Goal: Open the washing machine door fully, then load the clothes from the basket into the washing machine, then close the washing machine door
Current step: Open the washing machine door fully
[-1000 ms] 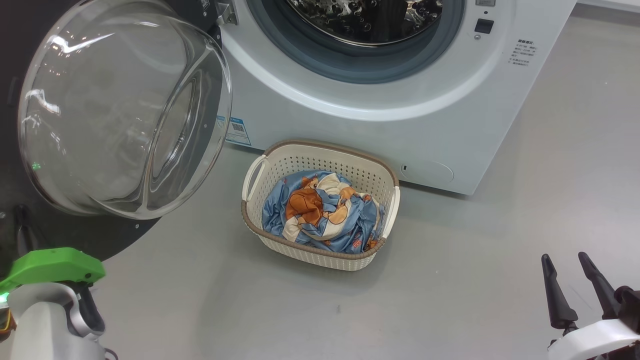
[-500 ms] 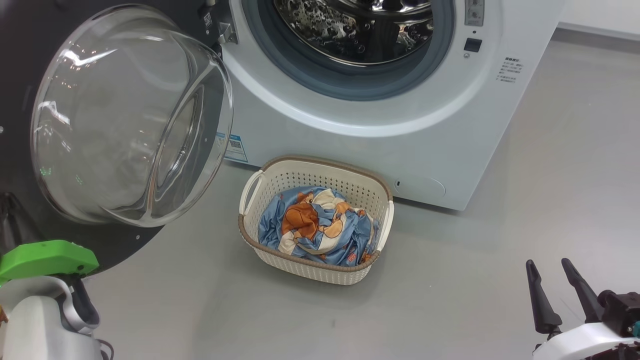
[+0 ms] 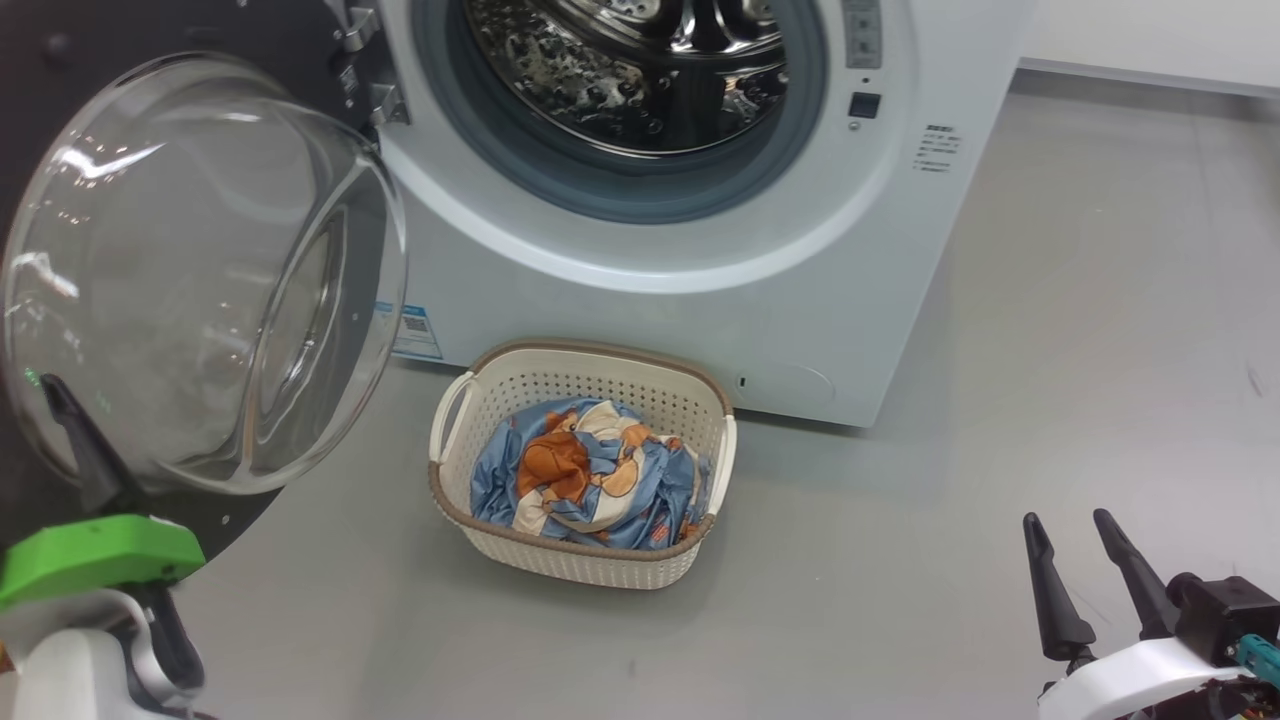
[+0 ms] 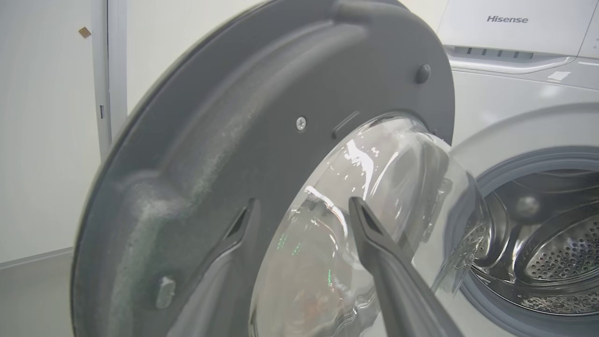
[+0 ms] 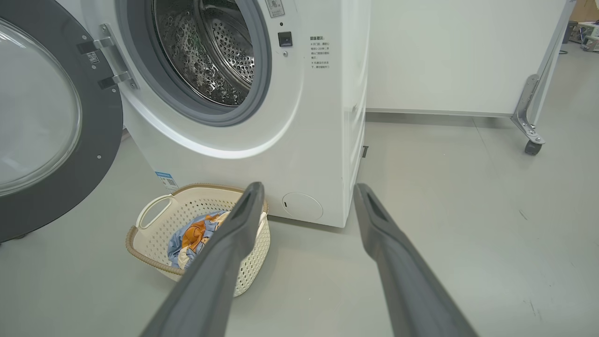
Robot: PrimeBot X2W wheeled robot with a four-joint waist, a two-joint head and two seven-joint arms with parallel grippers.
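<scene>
On grey floor (image 3: 1000,350), basket (image 3: 600,568) stands.

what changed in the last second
The left gripper now stands open, gripping nothing; one finger has risen from the dark rim to before the glass of the washing machine door. The head camera turned, shifting that view. Door open, basket, clothes and open right gripper unchanged.

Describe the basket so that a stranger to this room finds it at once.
Find the big white washing machine with its round door swung open. On the grey floor just before it stands the basket. It is small, cream-white and perforated, with a brown rim, and holds light-blue clothes printed with orange bears.
</scene>
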